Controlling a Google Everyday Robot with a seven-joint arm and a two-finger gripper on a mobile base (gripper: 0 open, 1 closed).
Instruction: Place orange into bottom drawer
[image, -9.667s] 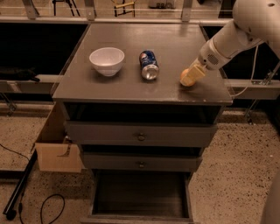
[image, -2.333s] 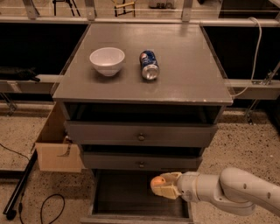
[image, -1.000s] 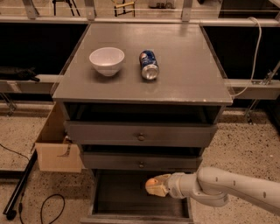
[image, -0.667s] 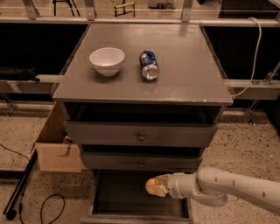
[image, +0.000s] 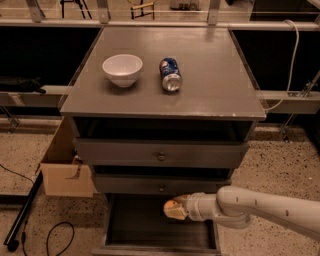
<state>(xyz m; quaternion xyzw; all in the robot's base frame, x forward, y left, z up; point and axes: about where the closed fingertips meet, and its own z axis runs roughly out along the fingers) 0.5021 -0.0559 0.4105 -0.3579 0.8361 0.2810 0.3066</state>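
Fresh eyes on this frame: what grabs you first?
The white arm reaching in from the lower right, its gripper holding the orange over the open bottom drawer. After that, the white bowl and the blue soda can lying on its side, next to each other on the cabinet top.

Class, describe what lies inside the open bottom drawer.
Inside the bottom drawer, the gripper holds the orange over a dark bare floor. The arm covers the right rear part.
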